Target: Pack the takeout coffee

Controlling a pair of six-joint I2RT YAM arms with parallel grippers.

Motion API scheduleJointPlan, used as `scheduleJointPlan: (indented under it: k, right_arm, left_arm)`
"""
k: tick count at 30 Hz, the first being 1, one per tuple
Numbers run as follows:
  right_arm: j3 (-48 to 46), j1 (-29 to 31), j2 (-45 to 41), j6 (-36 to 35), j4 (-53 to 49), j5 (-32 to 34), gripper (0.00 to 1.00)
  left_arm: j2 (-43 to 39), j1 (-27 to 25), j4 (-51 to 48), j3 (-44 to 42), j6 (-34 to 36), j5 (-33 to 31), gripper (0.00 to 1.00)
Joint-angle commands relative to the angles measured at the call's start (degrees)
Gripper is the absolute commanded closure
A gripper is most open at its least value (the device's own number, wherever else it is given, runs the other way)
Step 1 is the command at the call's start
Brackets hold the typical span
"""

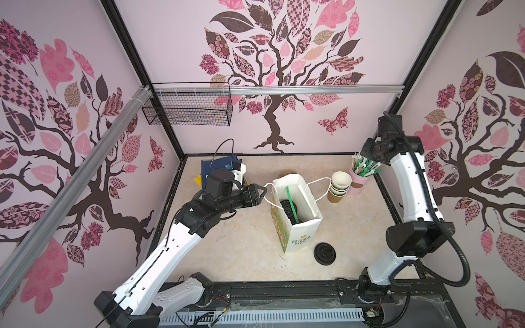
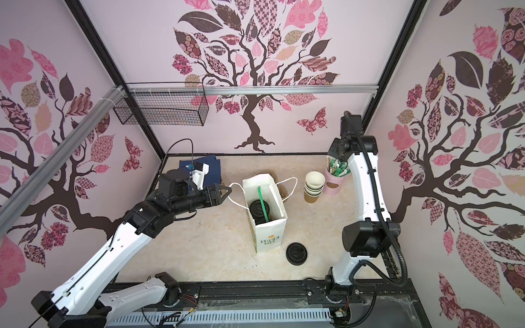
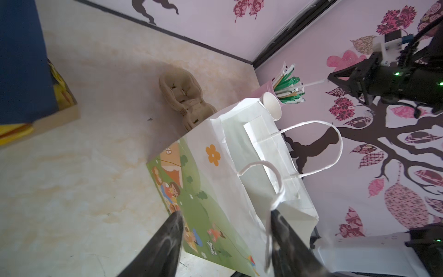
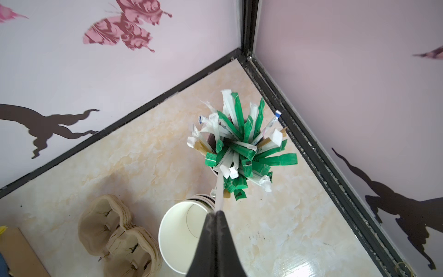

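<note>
takeout coffee [image 1: 287, 209] lidded and upright inside white bag [image 1: 302, 235] mid-table, left gripper [image 1: 262, 194] jaws apart and touching near handle [image 3: 279, 184], right gripper [image 4: 216, 213] pinched together on white straw [image 4: 219, 189] near far corner; risk of looped handle snagging and tipping bag on any pull-away.

Top views look down; close wrist views share the straw bundle [image 3: 288, 90] [image 4: 239, 148]

Pale pink walls [image 1: 176, 56] carry a brown tree decal [image 1: 273, 122] with pink leaves at twelve o'clock. A black wire basket [image 1: 187, 109] hangs from an aluminium rail [image 1: 312, 90] toward eleven o'clock. The floor [image 1: 227, 241] is cream marble-patterned.
</note>
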Motion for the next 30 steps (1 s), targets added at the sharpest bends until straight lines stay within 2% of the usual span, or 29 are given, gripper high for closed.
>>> scheduleJointPlan:
  k: [1, 5, 7, 10, 16, 22, 26, 30]
  right_arm:
    - [4.6, -0.2, -4.6, 0.9, -3.2, 1.2, 1.0]
    - [6.3, -0.1, -8.0, 1.2, -4.9, 0.5, 1.0]
    - [9.4, -0.1, -9.1, 1.0, -6.3, -0.2, 1.0]
    - [12.5, -0.2, -10.7, 1.0, -7.7, -3.2, 1.0]
    - [17.2, -0.1, -14.6, -0.4, -9.3, -7.0, 1.0]
    - [23.8, -0.1, -16.0, -0.9, -15.4, -13.0, 1.0]
    - [23.0, -0.1, -18.0, 0.6, -19.2, -19.8, 1.0]
    - [22.6, -0.1, -19.4, 2.9, -22.4, -26.1, 1.0]
  left_arm:
    - [-1.6, 0.1, -0.5, 5.3, 7.2, -7.7, 0.37]
    - [1.0, -1.9, 4.2, 10.2, 14.8, -9.8, 0.37]
    - [4.1, -6.5, 6.9, 13.6, 21.3, -12.0, 0.37]
    - [9.6, -12.2, 13.7, 16.8, 27.8, -11.0, 0.37]
    - [19.9, -19.5, 25.9, 21.6, 33.2, -4.6, 0.38]
    - [27.9, -24.9, 29.6, 28.1, 37.2, -4.9, 0.37]
    - [30.8, -27.3, 35.1, 28.8, 40.6, -5.7, 0.36]
    - [33.9, -28.0, 43.7, 28.8, 38.6, -4.6, 0.34]
